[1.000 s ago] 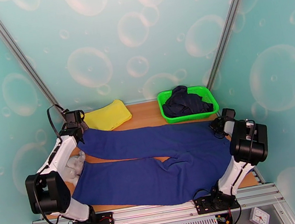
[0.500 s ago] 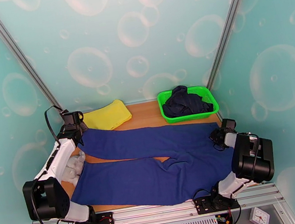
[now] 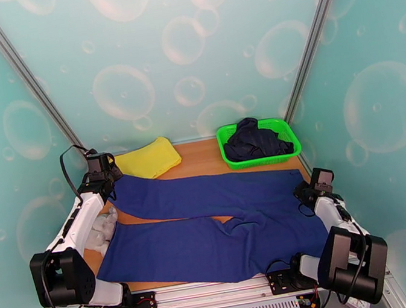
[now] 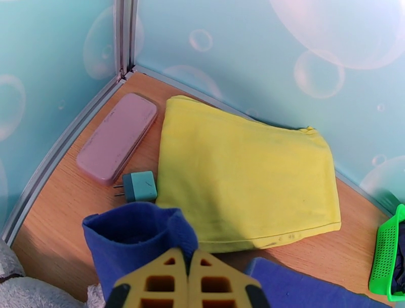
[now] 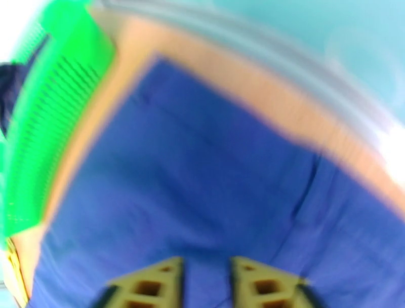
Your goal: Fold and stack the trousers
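Observation:
The royal-blue trousers (image 3: 211,211) lie flat across the table, legs pointing left and waist at the right. My left gripper (image 3: 108,179) sits at the far leg's cuff; in the left wrist view its fingers (image 4: 190,261) are shut on a raised fold of that blue cuff (image 4: 131,233). My right gripper (image 3: 305,190) hovers at the waist's far right corner. The right wrist view is blurred, but it shows the right gripper (image 5: 206,271) open, its fingers apart just above the blue cloth (image 5: 202,177).
A folded yellow cloth (image 3: 147,158) lies at the back left, with a pink case (image 4: 117,137) and a small teal plug (image 4: 139,186) beside it. A green basket (image 3: 225,148) holding a dark garment (image 3: 255,137) stands at the back right. White fluffy cloth (image 3: 101,230) sits under the left arm.
The right arm has dropped and swung toward the near right corner, its gripper sliding a little right along the waist. The left arm's elbow has sunk lower, still holding the cuff.

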Controlling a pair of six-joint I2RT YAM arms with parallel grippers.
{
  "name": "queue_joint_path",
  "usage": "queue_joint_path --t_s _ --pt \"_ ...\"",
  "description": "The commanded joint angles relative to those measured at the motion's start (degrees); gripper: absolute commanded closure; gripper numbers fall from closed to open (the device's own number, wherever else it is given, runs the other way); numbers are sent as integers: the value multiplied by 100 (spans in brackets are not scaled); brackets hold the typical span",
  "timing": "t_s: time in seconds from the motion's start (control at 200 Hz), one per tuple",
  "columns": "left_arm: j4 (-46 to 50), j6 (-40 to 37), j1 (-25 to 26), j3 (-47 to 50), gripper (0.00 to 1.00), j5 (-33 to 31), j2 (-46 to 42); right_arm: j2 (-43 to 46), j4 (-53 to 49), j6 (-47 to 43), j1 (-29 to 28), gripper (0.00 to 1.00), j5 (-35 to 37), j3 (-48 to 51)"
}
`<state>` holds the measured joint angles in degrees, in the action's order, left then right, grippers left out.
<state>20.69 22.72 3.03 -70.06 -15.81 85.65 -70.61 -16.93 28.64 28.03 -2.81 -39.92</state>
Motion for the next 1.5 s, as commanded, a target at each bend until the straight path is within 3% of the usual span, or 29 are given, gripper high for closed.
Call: queue_joint_path --t_s 0.0,0.185,0.615,1.2,1.495 --pt "-255 48 29 37 100 66 -180 -630 407 -262 58 52 181 -762" --pt "-215 7 22 -5 100 -191 -156 -2020 1195 -273 150 49 -581 -1421" --pt "-58 -122 23 -100 100 -445 135 -3237 1552 101 200 49 -533 -1884" --pt "-161 -208 22 1 100 -405 53 -4429 181 -145 -20 52 -200 -2948" --pt "-208 -264 22 19 100 -365 -3 -4701 -639 -573 -105 62 255 -3263"
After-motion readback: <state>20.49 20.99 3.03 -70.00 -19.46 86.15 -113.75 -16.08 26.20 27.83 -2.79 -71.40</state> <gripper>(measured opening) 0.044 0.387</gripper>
